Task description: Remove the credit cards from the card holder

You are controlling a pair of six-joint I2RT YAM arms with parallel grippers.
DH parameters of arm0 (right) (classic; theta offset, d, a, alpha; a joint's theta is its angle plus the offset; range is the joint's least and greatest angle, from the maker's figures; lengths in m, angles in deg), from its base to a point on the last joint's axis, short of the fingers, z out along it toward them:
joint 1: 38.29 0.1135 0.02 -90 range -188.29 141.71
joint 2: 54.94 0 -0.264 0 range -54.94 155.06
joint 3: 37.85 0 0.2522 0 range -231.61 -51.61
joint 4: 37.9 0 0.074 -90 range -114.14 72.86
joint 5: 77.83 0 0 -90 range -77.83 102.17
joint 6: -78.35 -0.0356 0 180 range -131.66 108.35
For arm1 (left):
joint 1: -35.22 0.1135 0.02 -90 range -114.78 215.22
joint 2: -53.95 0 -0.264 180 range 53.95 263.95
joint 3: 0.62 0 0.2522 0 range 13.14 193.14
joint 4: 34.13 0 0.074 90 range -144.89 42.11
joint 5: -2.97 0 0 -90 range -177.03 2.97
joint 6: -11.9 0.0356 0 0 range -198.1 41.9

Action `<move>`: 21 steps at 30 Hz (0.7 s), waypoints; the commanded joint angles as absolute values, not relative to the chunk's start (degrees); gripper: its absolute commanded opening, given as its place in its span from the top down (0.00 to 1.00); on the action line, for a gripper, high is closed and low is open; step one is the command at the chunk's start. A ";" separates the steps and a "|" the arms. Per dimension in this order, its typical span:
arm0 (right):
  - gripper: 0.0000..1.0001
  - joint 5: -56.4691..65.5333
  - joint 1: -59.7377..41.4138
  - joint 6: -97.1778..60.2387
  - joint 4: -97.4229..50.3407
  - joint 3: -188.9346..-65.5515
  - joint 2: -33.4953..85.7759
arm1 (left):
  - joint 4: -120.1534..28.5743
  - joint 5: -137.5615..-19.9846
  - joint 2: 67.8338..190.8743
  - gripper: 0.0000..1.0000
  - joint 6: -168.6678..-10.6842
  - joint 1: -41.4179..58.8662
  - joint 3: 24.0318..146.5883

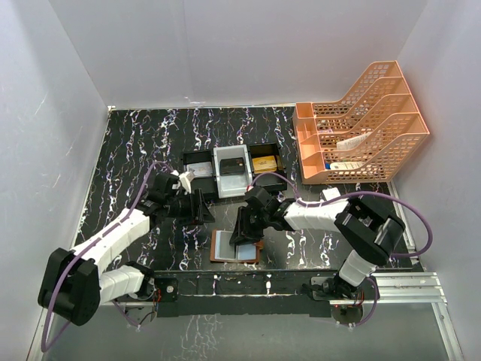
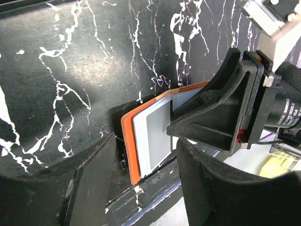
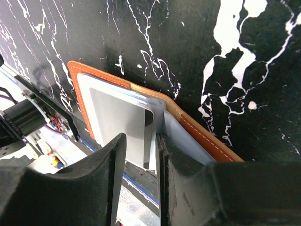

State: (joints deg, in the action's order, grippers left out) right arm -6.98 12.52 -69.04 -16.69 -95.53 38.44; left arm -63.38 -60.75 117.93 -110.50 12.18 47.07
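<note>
Care: right claw (image 3: 141, 141), straddling the thin grey-blue credit card (image 3: 117, 113), should draw it flat; spread left claw (image 2: 143, 162) could pin the brown leather card holder (image 3: 200, 134).

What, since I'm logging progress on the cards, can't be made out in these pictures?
Grip: in the right wrist view the right gripper straddles the top card; its fingers hide whether they touch it.
Card count: any cards beneath are covered by that card in both wrist views.
Card holder: overhead, the gripper hides part of it.
Tray contents: overhead, too small.
</note>
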 commanded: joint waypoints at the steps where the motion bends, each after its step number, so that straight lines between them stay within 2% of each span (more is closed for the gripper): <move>1: 0.70 -8.26 11.90 -70.03 -21.40 -94.35 39.49 | -62.71 -61.57 118.03 0.51 -110.59 9.00 50.01; 7: 0.72 -8.91 11.81 -71.41 -23.87 -93.35 39.76 | -61.74 -60.16 120.38 0.58 -110.69 5.50 49.36; 13: 0.75 -8.99 11.48 -73.58 -26.46 -91.92 39.85 | -61.32 -60.64 123.97 0.59 -112.41 2.56 48.66; 21: 0.76 -9.09 11.52 -74.49 -27.72 -91.12 40.44 | -60.34 -58.93 127.61 0.66 -113.04 0.40 48.37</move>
